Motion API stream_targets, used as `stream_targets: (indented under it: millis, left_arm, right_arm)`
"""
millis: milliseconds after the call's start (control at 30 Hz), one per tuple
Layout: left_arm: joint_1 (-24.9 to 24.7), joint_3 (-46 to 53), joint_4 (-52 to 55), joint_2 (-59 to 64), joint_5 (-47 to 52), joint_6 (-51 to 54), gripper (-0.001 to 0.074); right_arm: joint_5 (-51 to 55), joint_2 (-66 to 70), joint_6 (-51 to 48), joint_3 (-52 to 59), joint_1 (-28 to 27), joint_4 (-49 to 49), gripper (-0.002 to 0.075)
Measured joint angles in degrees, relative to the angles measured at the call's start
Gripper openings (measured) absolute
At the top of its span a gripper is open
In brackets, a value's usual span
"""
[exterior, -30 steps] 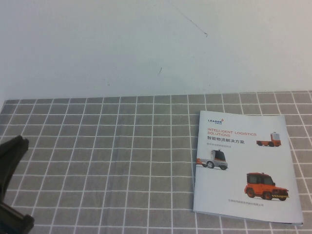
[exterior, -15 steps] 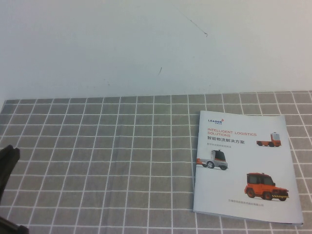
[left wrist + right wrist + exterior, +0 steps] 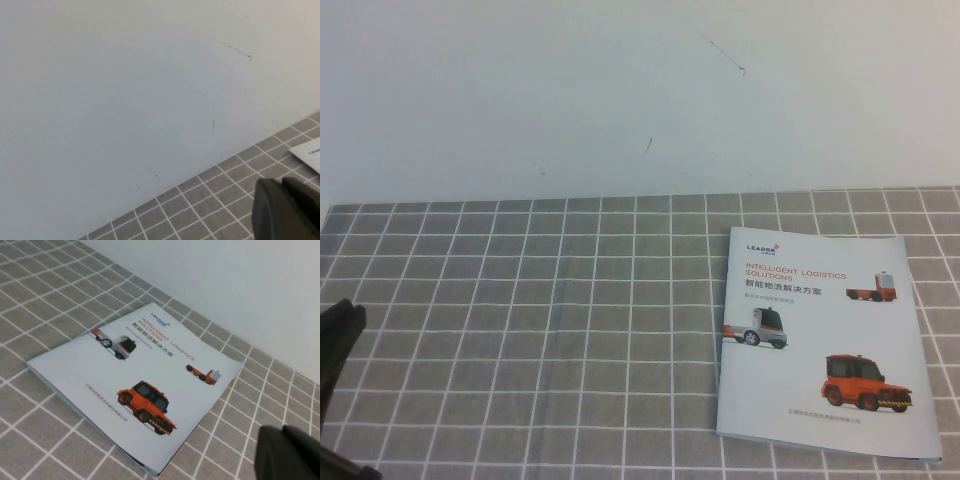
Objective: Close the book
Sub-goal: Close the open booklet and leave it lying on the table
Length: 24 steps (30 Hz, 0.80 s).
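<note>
The book (image 3: 825,340) lies closed and flat on the grey checked cloth at the right, its pale cover with orange and white vehicles facing up. The right wrist view shows the same book (image 3: 140,385) whole, while in the left wrist view only a corner of the book (image 3: 309,151) shows. My left gripper (image 3: 340,330) sits at the table's far left edge, well away from the book; its dark fingers (image 3: 282,182) are shut on nothing. My right gripper (image 3: 282,430) hovers beside the book's near corner, shut and empty. It is outside the high view.
The grey checked cloth (image 3: 570,330) covers the table up to a white wall (image 3: 620,90) at the back. Nothing else lies on the cloth.
My left gripper has drawn back toward the lower left edge of the high view since a second ago. The book has not moved.
</note>
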Motion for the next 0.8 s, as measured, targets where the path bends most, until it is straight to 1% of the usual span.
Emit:
stream_targets:
  millis: [367, 533, 667, 800]
  left_arm:
    - [0.0, 1.32, -0.69, -1.2, 0.0, 0.0, -0.0004]
    - [0.77, 6.5, -1.52, -7.9, -1.29, 0.66, -0.0004]
    - [1.27, 12.79, -1.88, -14.1, -2.86, 2.62, -0.0004]
    - [1.27, 18.35, -2.59, -17.28, -5.84, 3.22, -0.0004]
  right_arm:
    - [0.0, -0.09, 0.0, 0.0, 0.0, 0.0, -0.0003]
    - [0.0, -0.09, 0.0, 0.0, 0.0, 0.0, -0.0003]
    - [0.0, -0.09, 0.0, 0.0, 0.0, 0.1, -0.0003]
    - [0.0, -0.09, 0.0, 0.0, 0.0, 0.1, -0.0003]
